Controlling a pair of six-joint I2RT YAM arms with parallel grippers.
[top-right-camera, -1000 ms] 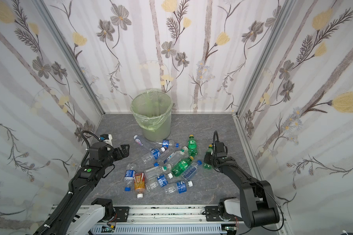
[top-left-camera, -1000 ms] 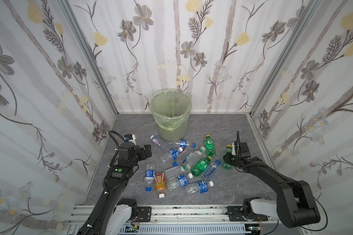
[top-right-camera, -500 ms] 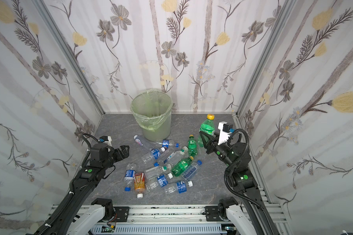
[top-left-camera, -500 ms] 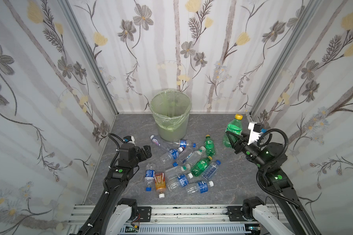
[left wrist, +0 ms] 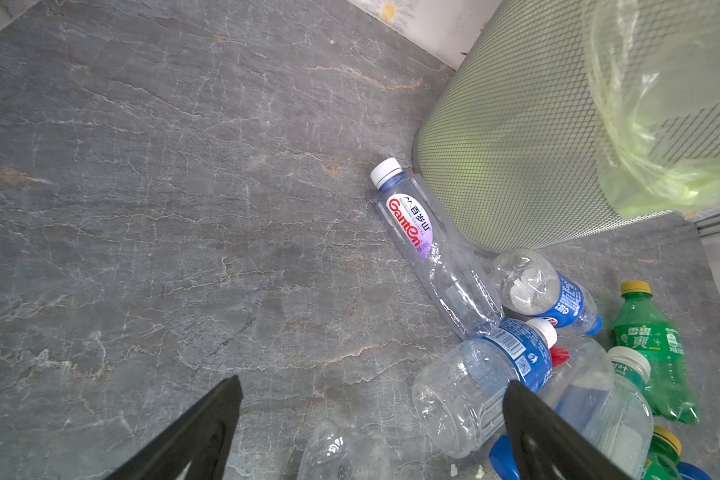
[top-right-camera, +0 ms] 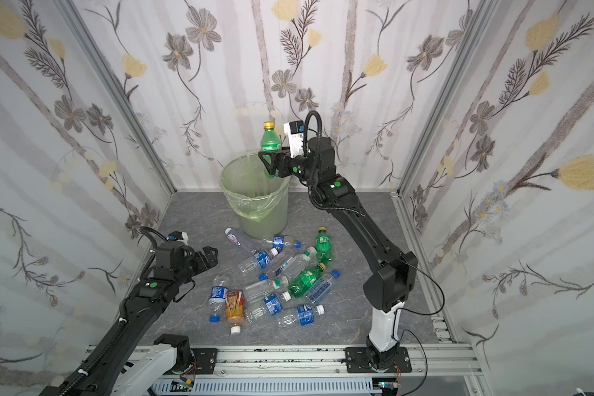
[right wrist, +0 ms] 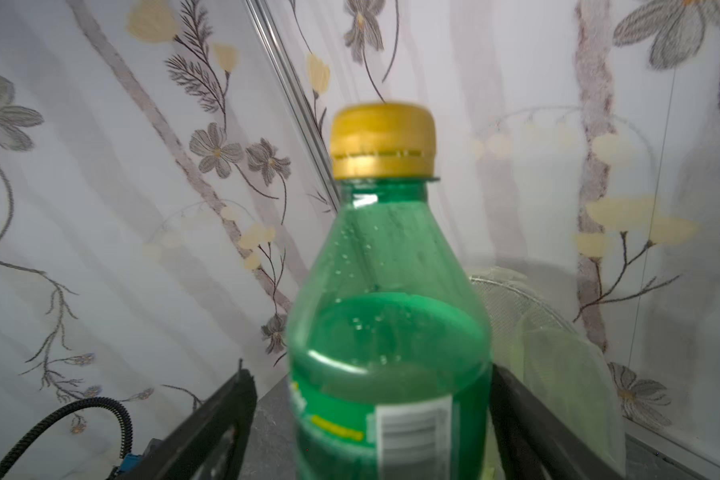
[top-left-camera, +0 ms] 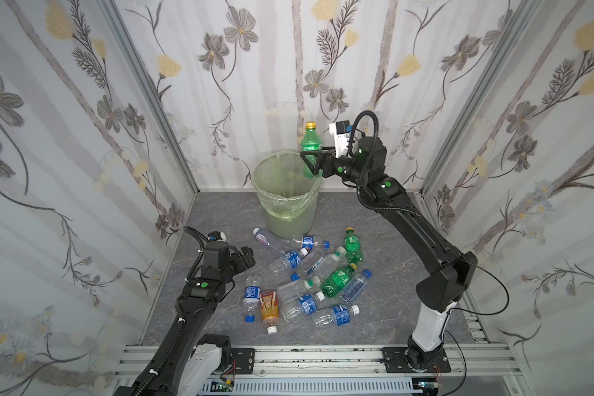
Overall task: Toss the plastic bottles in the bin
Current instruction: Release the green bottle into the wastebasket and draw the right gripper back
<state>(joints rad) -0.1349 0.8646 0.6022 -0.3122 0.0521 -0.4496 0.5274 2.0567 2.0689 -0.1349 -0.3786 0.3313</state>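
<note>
A green bottle (top-left-camera: 310, 144) (top-right-camera: 270, 140) with a yellow cap stands upright between the fingers of my right gripper (top-left-camera: 311, 164) (top-right-camera: 270, 164), above the right rim of the pale-green bin (top-left-camera: 264, 205) (top-right-camera: 254, 219). In the right wrist view this gripper (right wrist: 371, 374) is open: one finger (right wrist: 225, 407) stands clear of the bottle (right wrist: 391, 311), the other is at its side. Several plastic bottles (top-left-camera: 309, 274) lie heaped on the floor before the bin. My left gripper (top-left-camera: 249, 255) (left wrist: 373, 382) hangs open and empty, low beside the heap's left edge.
The grey stone floor (top-left-camera: 220, 219) is walled by floral curtains on three sides. An amber, orange-labelled bottle (top-left-camera: 268, 307) lies at the heap's near left. A clear Ganten bottle (left wrist: 416, 232) rests against the bin's mesh wall (left wrist: 516, 145). An aluminium rail (top-left-camera: 323, 356) runs along the front.
My right arm has lifted the green bottle from the floor at the right up to the bin's rim, and its jaws have opened. The left arm has barely moved.
</note>
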